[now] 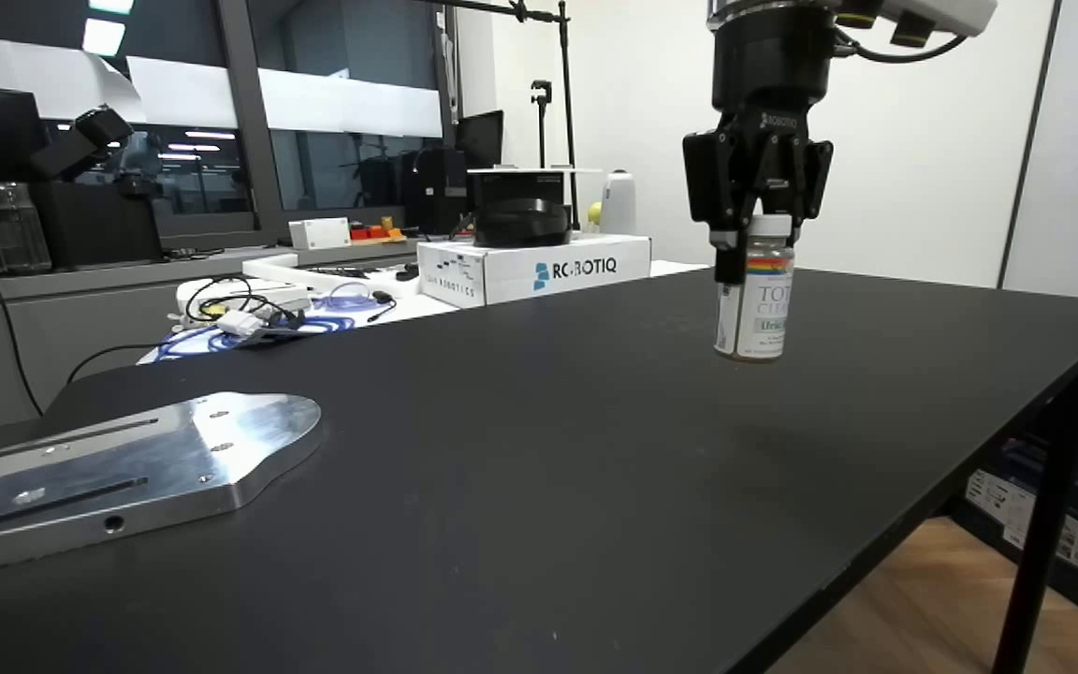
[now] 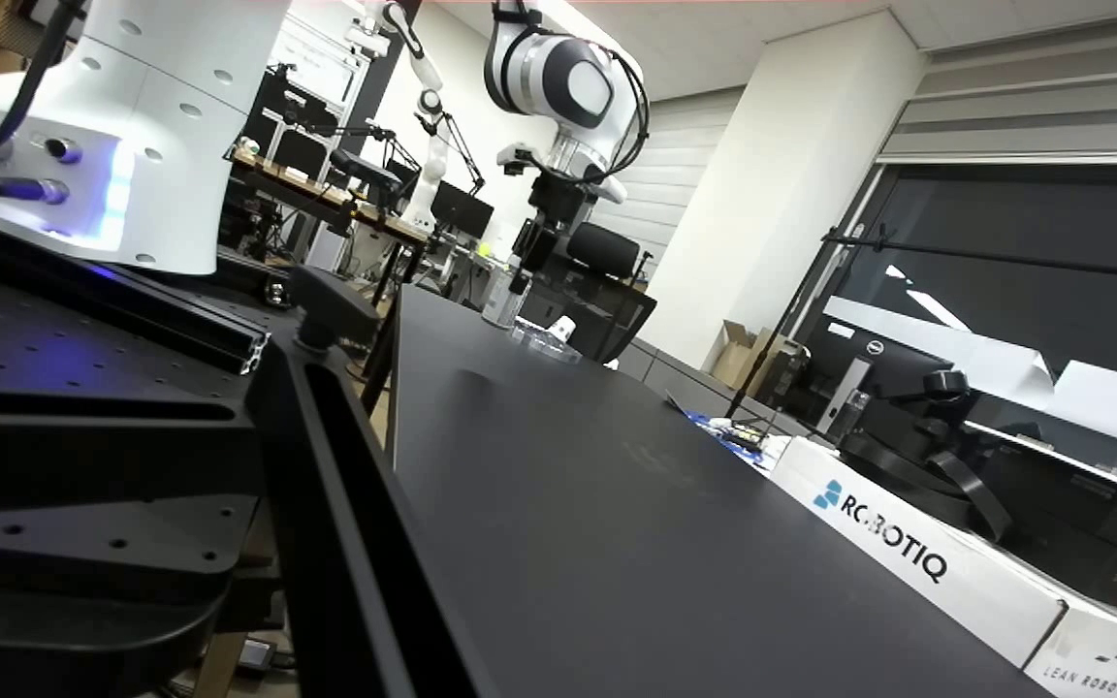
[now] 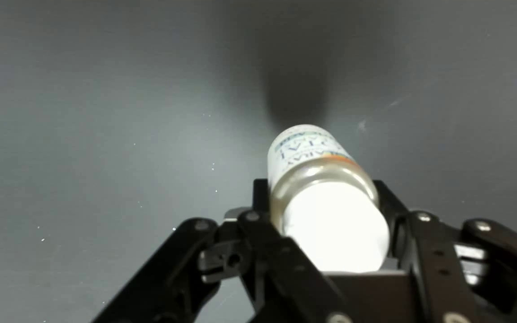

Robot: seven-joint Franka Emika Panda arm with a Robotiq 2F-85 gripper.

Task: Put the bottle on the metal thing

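The bottle has a white cap and a white label with a rainbow stripe. My gripper is shut on it just below the cap and holds it upright above the black table. In the wrist view the bottle sits between the two fingers of the gripper, its cap toward the camera. The bottle also shows small in an exterior view. The metal thing, a flat silver plate with a rounded end, slots and holes, lies on the table well apart from the bottle. It is out of view in the wrist view.
The black table has a free edge on the right. A white Robotiq box stands beyond its back edge, near blue cables. The robot base stands beside the table. A clear item with a white top shows near the far end.
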